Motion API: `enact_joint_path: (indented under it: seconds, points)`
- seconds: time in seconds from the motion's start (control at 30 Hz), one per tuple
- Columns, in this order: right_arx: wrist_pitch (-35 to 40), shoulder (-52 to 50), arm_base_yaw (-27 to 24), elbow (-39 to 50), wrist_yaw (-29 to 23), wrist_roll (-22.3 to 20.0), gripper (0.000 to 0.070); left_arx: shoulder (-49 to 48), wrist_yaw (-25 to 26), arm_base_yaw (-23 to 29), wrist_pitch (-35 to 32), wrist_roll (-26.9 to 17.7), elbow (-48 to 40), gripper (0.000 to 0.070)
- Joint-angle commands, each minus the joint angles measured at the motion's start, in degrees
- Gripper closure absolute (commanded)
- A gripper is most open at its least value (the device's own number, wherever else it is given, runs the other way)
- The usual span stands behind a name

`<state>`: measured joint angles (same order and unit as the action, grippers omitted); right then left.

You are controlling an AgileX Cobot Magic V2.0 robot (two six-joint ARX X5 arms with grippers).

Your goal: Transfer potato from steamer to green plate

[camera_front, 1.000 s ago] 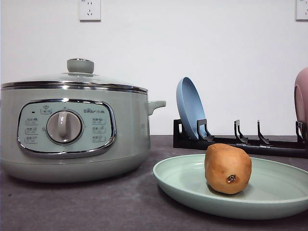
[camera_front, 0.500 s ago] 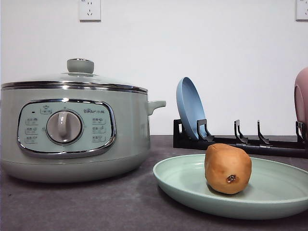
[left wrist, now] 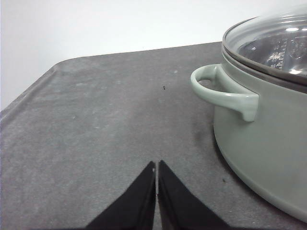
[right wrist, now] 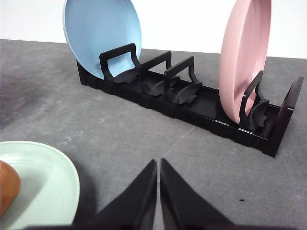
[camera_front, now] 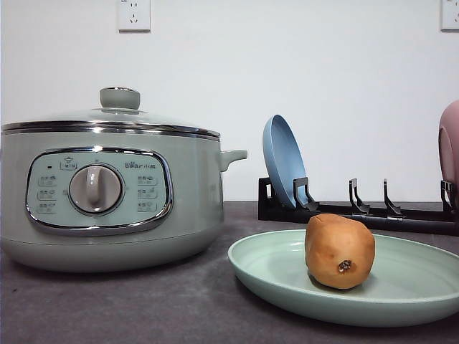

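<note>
potato (camera_front: 339, 251) sits on green plate (camera_front: 401, 287), beside lidded steamer (camera_front: 107, 193) | left gripper (left wrist: 157, 170) and right gripper (right wrist: 158, 167) pinched closed, empty | transfer looks done, though contact under potato is unclear | keep arms clear of the plate

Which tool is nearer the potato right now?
Right. The right tool hangs shut beside the green plate holding the potato; the left tool is by the steamer.

We see a plain white wall (camera_front: 344, 72) with two sockets, one (camera_front: 134, 14) upper left; dark grey felt-like worktop (camera_front: 143, 308), evenly lit.
</note>
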<state>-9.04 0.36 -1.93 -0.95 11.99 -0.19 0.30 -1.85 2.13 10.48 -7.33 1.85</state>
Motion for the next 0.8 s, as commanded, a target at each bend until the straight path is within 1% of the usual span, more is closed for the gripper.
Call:
enact_joint_path:
  seconds: [0.0, 0.77]
  points:
    - [0.02, -0.15, -0.13, 0.26, -0.04, -0.06, 0.07, -0.11, -0.31, 0.11, 0.26, 0.55, -1.18, 0.07]
    - [0.02, -0.15, -0.13, 0.26, -0.04, -0.06, 0.07, -0.13, -0.31, 0.11, 0.28, 0.55, -1.18, 0.07]
